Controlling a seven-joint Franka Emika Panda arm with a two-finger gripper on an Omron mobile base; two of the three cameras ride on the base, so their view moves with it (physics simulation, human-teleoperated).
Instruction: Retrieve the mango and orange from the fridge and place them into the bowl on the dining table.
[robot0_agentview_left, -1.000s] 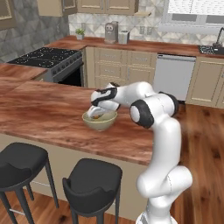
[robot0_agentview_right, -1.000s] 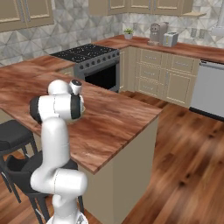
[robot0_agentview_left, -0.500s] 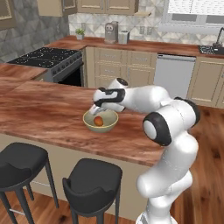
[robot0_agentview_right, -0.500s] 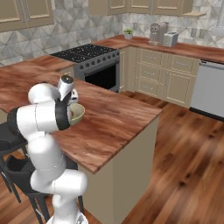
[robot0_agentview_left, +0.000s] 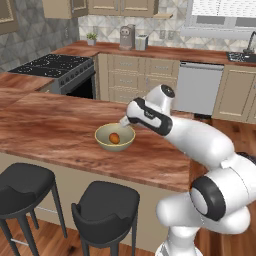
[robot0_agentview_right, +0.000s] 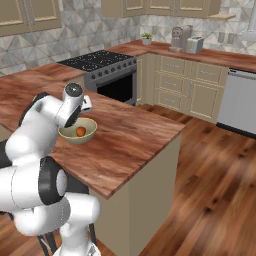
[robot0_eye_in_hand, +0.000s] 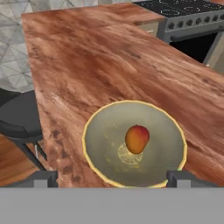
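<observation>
The mango (robot0_eye_in_hand: 137, 138), orange-red and oval, lies loose in the middle of the olive-beige bowl (robot0_eye_in_hand: 162, 129). The bowl (robot0_agentview_left: 106, 145) stands on the reddish-brown dining table (robot0_agentview_left: 50, 125) near its front edge. My gripper (robot0_agentview_left: 125, 121) hovers just above the bowl's far right rim, open and empty. In the hand view the gripper (robot0_eye_in_hand: 113, 179) looks down into the bowl, its tips spread to either side of it. From the right base view, the mango (robot0_agentview_right: 80, 131) shows inside the bowl (robot0_agentview_right: 70, 138), with the gripper (robot0_agentview_right: 86, 105) above it. The orange and the fridge are out of view.
Two black stools (robot0_agentview_left: 25, 181) (robot0_agentview_left: 106, 205) stand at the table's near side. A black stove (robot0_agentview_left: 55, 67) sits behind the table to the left, a dishwasher (robot0_agentview_left: 200, 87) and beige cabinets along the back wall. The table's end edge (robot0_agentview_right: 145, 150) drops off to the wood floor.
The gripper has opened and let go of the mango, which now rests in the bowl. The hand has lifted slightly from the bowl and the arm has bent further.
</observation>
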